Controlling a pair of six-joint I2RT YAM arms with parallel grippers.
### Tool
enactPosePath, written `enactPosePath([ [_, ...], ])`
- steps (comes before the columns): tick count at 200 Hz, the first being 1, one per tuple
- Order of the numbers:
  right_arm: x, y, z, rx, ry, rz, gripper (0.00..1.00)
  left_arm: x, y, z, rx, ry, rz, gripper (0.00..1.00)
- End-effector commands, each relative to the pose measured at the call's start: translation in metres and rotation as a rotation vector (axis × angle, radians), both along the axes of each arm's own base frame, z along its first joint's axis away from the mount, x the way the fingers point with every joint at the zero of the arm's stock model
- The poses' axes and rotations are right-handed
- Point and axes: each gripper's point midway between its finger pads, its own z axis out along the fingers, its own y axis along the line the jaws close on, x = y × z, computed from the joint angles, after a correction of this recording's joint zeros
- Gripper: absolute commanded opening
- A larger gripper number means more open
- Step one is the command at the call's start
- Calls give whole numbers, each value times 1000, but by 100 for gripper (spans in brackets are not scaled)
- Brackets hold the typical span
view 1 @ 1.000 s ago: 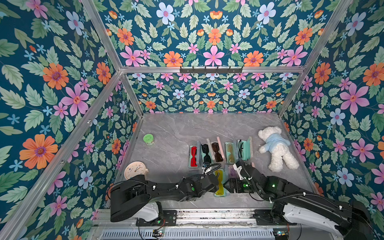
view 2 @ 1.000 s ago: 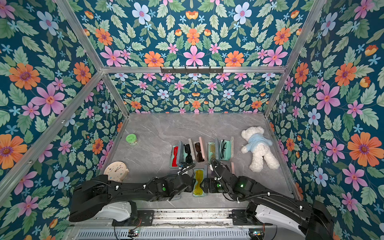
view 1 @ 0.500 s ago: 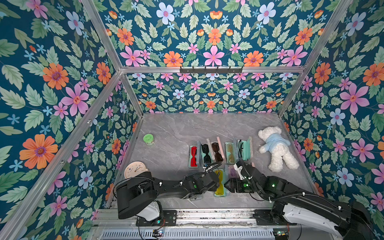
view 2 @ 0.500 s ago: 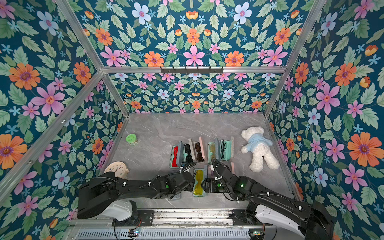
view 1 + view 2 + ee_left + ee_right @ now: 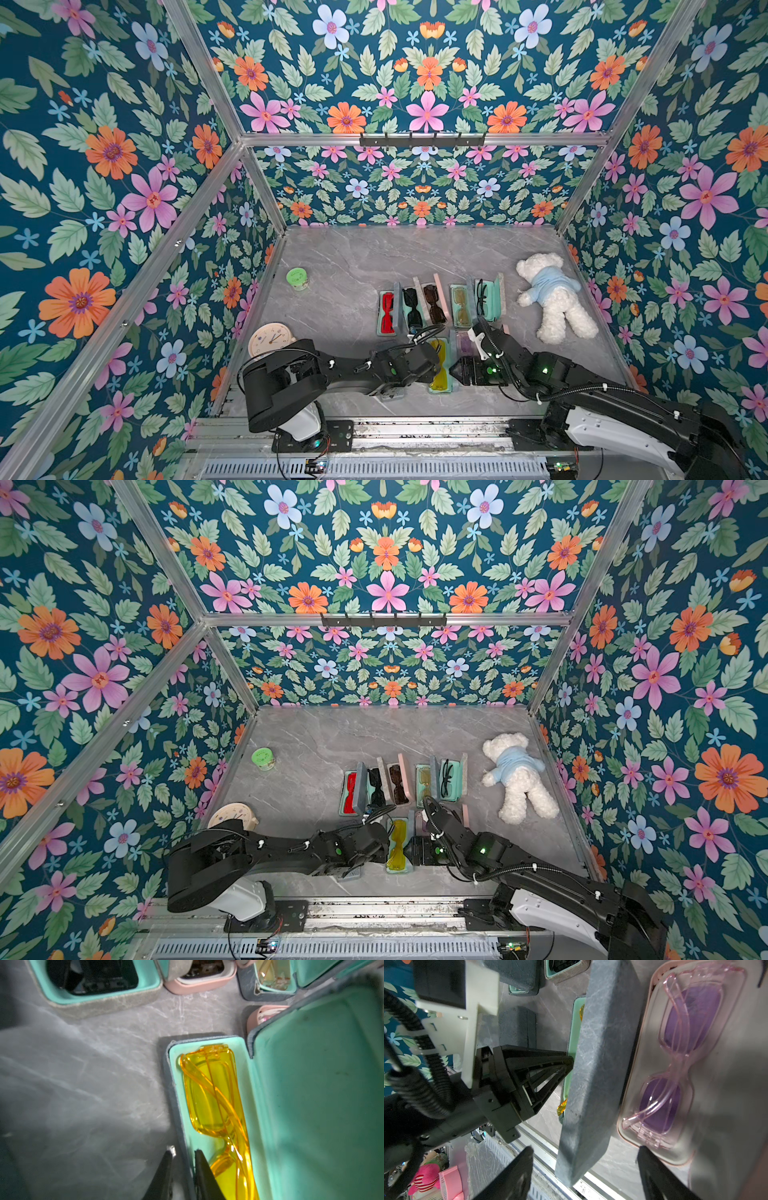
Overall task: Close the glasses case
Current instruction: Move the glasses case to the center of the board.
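Narrowing over the last second, the left hand (image 5: 185,1157) is now closing around a side wall of the case (image 5: 175,1088), which lies open near the bench's (image 5: 353,270) front edge, yellow glasses (image 5: 212,1095) inside. The right hand (image 5: 585,1147) stays spread, straddling the upright lid (image 5: 600,1053). Once the base is pinned, folding the lid down looks next.
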Motion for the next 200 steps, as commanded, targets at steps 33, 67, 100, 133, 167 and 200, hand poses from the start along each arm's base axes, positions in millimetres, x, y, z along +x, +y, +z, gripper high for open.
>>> enactPosePath([
  [33, 4, 5, 3, 38, 3, -5, 77, 0, 0, -4, 4, 1, -2, 17],
  [67, 8, 8, 6, 70, 10, -10, 74, 0, 2, -3, -1, -1, 3, 14],
  [100, 9, 11, 7, 77, 11, -4, 72, 0, 7, -4, -6, -4, 16, 9],
  [133, 10, 13, 8, 82, 12, 3, 72, -1, 12, -4, -6, -6, 27, 8],
  [167, 10, 16, 9, 88, 12, 10, 71, 0, 16, -2, -5, -15, 39, 7],
  [200, 11, 19, 10, 96, 11, 16, 70, 0, 20, -1, 1, -19, 50, 7],
])
